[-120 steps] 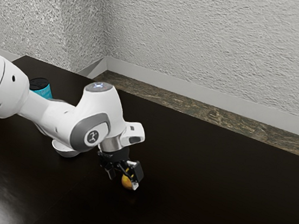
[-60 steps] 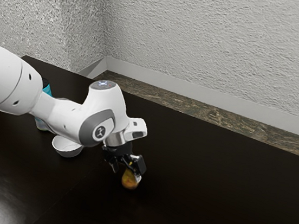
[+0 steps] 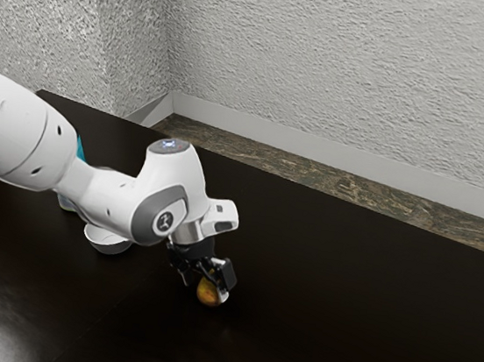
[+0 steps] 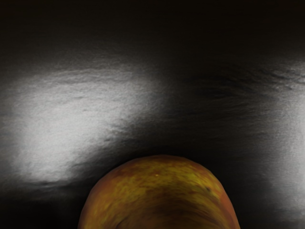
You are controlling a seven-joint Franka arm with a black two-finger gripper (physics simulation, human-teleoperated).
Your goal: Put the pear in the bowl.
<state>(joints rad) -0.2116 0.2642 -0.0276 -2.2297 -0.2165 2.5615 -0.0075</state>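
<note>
One pear (image 3: 209, 293) sits at the fingertip end of the gripper (image 3: 207, 284), just under the hand; I cannot tell whether the gripper is open or closed. A single white bowl (image 3: 107, 240) stands well apart from the pear, toward the exterior view's left. Farther from the pear that way is one teal object (image 3: 80, 149), partly hidden by the arm (image 3: 91, 189). Beneath the pear spreads a glossy, near-black table (image 3: 342, 299); well beyond it are brown mottled flooring (image 3: 347, 188), pale baseboard (image 3: 291, 138) and rough grey walls (image 3: 346, 52).

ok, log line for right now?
gripper: at pear, grip unclear | pear: outside bowl | bowl: partly hidden by arm | placement: not yet done
</note>
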